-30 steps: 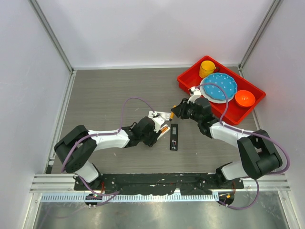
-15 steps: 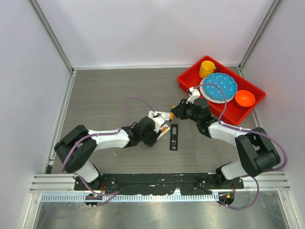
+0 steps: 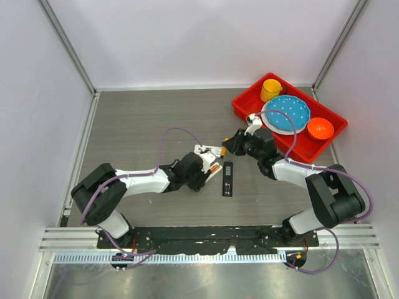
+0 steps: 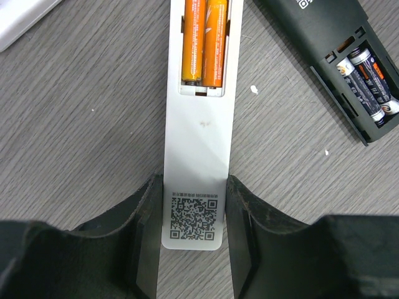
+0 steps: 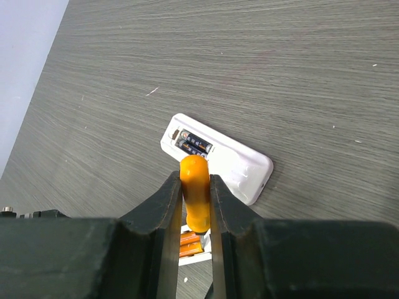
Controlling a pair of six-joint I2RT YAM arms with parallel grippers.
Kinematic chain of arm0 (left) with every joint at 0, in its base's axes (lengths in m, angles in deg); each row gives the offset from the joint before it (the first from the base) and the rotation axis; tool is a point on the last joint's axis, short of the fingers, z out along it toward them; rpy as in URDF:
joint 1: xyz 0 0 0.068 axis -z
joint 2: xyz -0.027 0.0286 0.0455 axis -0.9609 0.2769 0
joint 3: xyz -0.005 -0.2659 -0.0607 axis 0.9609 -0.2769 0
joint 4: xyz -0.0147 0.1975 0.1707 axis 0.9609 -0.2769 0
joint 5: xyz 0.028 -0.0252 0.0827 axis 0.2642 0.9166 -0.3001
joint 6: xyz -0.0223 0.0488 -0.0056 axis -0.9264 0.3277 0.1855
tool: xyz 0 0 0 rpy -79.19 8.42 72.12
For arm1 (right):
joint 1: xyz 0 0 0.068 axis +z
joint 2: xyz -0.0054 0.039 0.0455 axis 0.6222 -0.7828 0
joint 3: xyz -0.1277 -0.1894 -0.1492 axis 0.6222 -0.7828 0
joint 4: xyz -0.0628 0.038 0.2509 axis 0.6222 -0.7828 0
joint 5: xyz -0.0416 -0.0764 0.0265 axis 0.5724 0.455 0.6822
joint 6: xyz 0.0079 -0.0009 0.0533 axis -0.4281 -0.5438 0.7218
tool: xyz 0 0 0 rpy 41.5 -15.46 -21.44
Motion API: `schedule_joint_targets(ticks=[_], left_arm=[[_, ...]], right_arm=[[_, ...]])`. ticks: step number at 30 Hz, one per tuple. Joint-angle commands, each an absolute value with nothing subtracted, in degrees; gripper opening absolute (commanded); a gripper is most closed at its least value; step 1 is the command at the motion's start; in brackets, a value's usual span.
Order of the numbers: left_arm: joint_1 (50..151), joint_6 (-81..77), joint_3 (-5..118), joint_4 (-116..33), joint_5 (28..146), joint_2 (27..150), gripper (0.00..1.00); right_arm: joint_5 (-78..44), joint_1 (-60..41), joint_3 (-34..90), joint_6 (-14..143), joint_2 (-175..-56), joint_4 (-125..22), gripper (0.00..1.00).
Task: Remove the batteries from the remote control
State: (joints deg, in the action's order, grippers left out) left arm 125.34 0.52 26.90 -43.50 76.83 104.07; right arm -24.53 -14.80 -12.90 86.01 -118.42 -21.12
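**Batteries yet to come out of the white remote**

My left gripper (image 4: 193, 187) clamps the tail of the white remote (image 4: 196, 137) on the table (image 3: 137, 124), with two orange batteries (image 4: 204, 40) in its open bay. My right gripper (image 5: 195, 187) pinches the orange screwdriver (image 5: 194, 171) just above. Next, I judge, its tip must lever one battery out.

The top view looks down on the whole table (image 3: 137, 124); both close wrist views share the slim white remote (image 4: 196, 162).
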Motion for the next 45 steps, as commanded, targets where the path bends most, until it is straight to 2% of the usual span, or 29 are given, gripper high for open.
schedule_joint_targets(ticks=[1, 20, 33, 45], left_arm=[[125.6, 0.3, 28.2, -45.1, 76.6, 106.0, 0.0], [125.5, -0.2, 28.5, -45.1, 76.2, 106.5, 0.0], [125.6, -0.2, 28.8, -45.3, 76.0, 106.9, 0.0], [125.6, -0.1, 29.1, -45.6, 76.2, 107.2, 0.0]], right_arm=[[-32.1, -13.5, -13.0, 92.8, -117.4, -19.7, 0.01], [-33.7, -13.4, -13.2, 94.3, -113.3, -23.2, 0.01], [-34.2, -13.3, -12.0, 93.6, -115.8, -23.7, 0.02], [-23.2, -13.4, -7.2, 90.9, -116.6, -26.8, 0.01]])
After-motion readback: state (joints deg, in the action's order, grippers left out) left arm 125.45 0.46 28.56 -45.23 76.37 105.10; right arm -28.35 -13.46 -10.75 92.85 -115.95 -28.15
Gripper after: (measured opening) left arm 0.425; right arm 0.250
